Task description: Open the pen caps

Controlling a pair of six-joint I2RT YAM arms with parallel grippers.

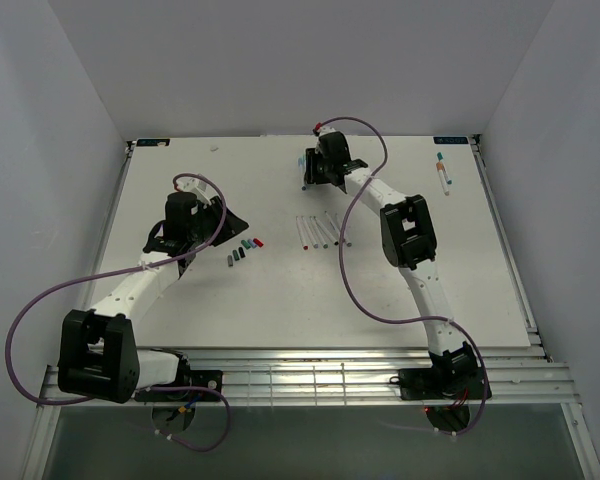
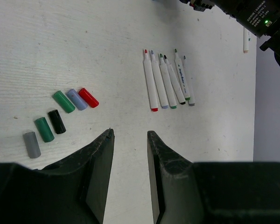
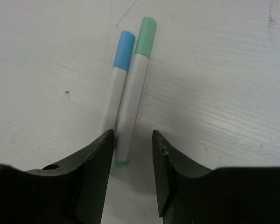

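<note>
Six loose caps (image 2: 64, 101) lie at the left of the left wrist view, beside a row of bare pens (image 2: 165, 81). You are now on the next pair. The green cap (image 3: 146, 37) and blue cap (image 3: 123, 44) sit on touching pens, top centre of the right wrist view. The right gripper (image 3: 133, 135) is apart, straddling the green pen's (image 3: 133, 102) tail. The left gripper (image 2: 130, 133) is apart and empty. Next you likely clamp that barrel, lift it, and bring the left across to pull the cap.

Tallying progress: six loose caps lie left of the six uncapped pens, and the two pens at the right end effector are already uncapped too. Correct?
No. The two pens at the right end effector still wear a blue cap and a light green cap, as the right wrist view shows. The rest holds.
</note>
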